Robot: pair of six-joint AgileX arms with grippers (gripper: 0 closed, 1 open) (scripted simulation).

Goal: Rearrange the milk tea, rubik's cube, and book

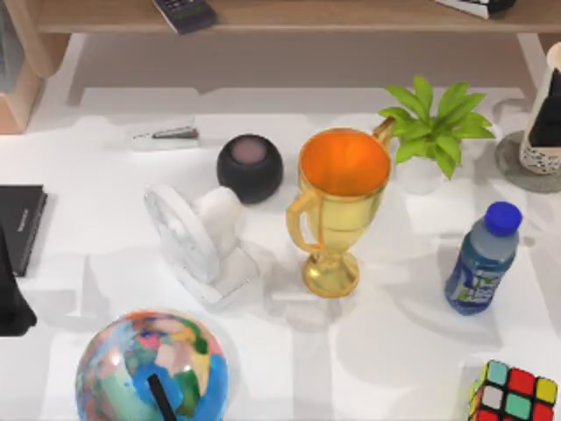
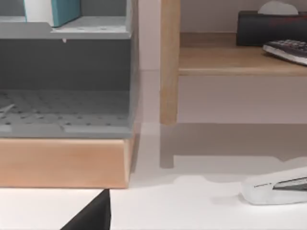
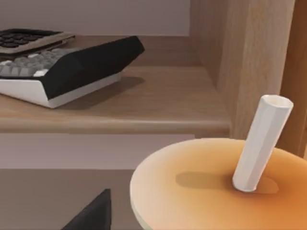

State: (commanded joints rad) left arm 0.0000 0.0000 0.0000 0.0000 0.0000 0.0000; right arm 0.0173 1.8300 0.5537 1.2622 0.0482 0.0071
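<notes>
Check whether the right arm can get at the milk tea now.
Probably yes: the right wrist view looks down on the milk tea's lid and straw from close above, with nothing between them.

We see our left arm (image 1: 10, 298) as a plain black, matte block with angular edges; a black pointed finger tip (image 2: 91, 215) shows, smooth, without markings or cables

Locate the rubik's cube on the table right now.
In the top view the rubik's cube sits at the table's front right corner, just below the blue-capped bottle.
</notes>
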